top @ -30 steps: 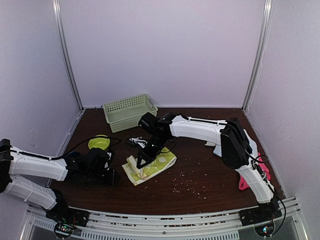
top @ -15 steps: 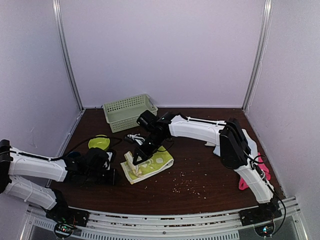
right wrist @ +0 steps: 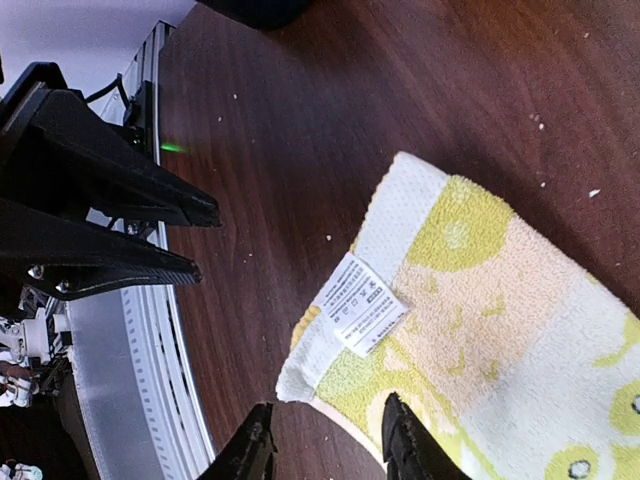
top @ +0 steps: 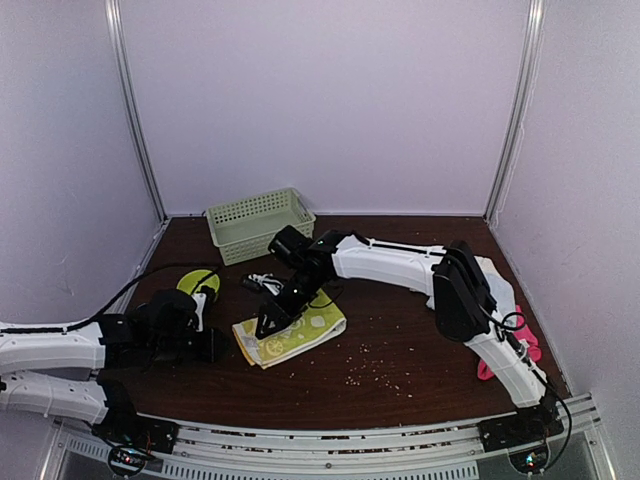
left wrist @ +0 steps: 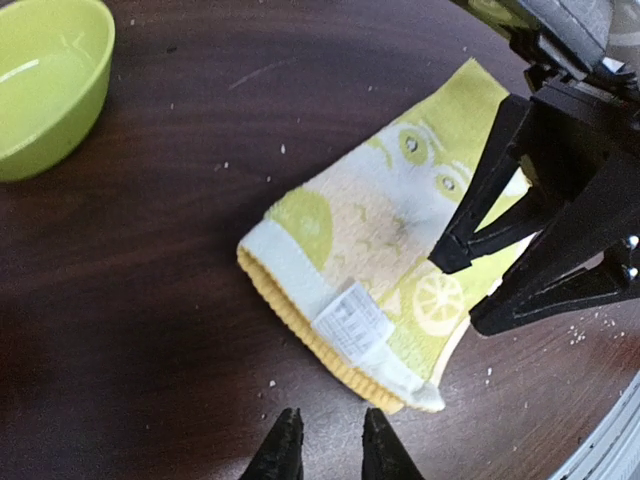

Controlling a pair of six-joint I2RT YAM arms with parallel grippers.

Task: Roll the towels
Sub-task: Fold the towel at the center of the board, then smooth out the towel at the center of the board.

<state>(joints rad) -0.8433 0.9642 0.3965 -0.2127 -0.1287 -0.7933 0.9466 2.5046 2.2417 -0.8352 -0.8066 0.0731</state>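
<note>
Inspection finds the lime-green towel (top: 292, 337) lying flat on the dark tabletop (top: 425, 350), left of centre, folded over on itself with a yellow underlayer showing along its left edge and not rolled. A white care tag (left wrist: 352, 322) sits on top near that edge. The right gripper (top: 272, 322) reaches across from the right arm and hangs over the towel's left part. Its fingers (right wrist: 255, 445) stand spread with a clear gap and grip nothing, and the towel's corner and bare tabletop show between them. The left gripper (top: 214, 345) lies low, just to the left of the towel and apart from it. Its fingers (left wrist: 283, 450) are slightly parted and nothing is between them. A green bowl (top: 199, 285) stands upright behind the left gripper, and a green basket (top: 259, 222) sits at the back of the tabletop. A pink towel (top: 524, 347) lies at the far right edge, partly hidden by the right arm. Pale crumbs (top: 365, 372) are scattered to the right of the lime-green towel.
</note>
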